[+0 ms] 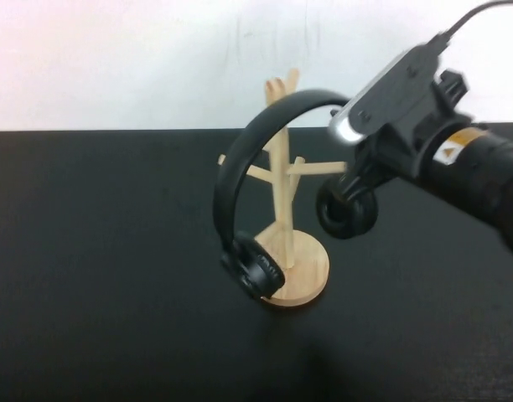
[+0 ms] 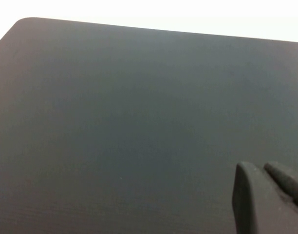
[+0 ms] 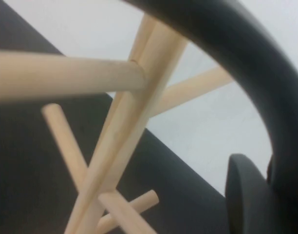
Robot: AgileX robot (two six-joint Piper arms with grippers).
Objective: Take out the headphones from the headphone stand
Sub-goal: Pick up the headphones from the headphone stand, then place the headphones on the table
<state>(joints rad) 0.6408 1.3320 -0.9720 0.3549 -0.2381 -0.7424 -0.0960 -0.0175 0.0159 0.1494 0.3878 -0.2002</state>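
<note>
The black headphones (image 1: 237,164) arch over the light wooden headphone stand (image 1: 279,194), with the headband up by the top pegs. The left ear cup (image 1: 253,269) hangs at the round base (image 1: 310,270), and the right ear cup (image 1: 347,209) hangs right of the pole. My right gripper (image 1: 365,170) is shut on the right end of the headband. In the right wrist view the headband (image 3: 246,53) curves past the pegs (image 3: 66,75), and one finger (image 3: 246,195) presses beside it. My left gripper (image 2: 258,168) is out of the high view, shut and empty over bare table.
The black tabletop (image 1: 97,276) spreads around the stand, and its far edge meets a white wall (image 1: 114,59). The left wrist view shows only bare table (image 2: 115,122) and its rounded far corner.
</note>
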